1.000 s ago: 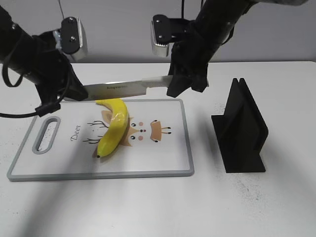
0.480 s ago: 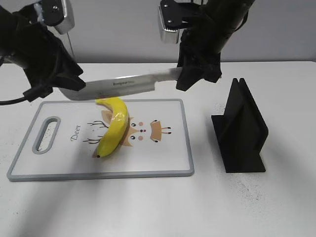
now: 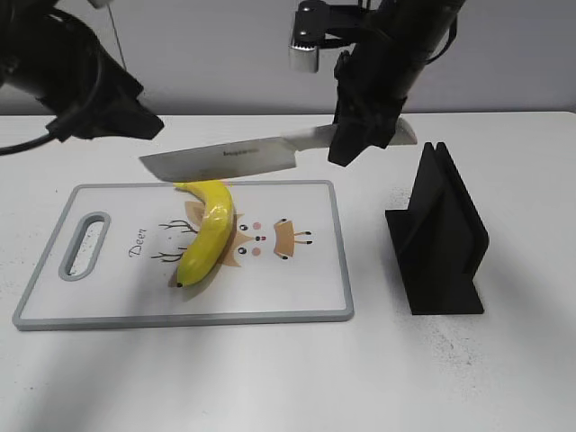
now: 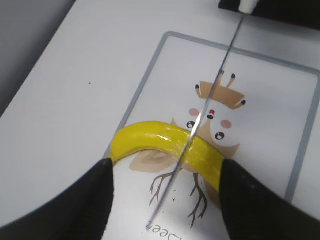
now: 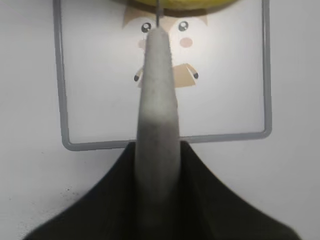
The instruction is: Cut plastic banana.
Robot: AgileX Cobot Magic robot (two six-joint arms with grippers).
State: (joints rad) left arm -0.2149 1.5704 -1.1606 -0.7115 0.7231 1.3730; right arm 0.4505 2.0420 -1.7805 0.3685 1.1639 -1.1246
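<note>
The yellow plastic banana (image 3: 208, 232) lies whole on the white cutting board (image 3: 297, 292) with a deer print; it also shows in the left wrist view (image 4: 150, 140) and at the top of the right wrist view (image 5: 185, 4). My right gripper (image 3: 360, 135) is shut on the grey handle of a knife (image 5: 157, 120) and holds the blade (image 3: 225, 160) level above the banana's far end. In the left wrist view the blade (image 4: 200, 117) crosses over the banana. My left gripper (image 4: 165, 200) (image 3: 126, 117) is open and empty, raised at the left above the board.
A black knife stand (image 3: 438, 238) sits on the white table right of the board. The board has a handle slot (image 3: 84, 245) at its left end.
My left arm has let go of the blade tip and risen up. My right arm has lifted the knife slightly and shifted it right.
</note>
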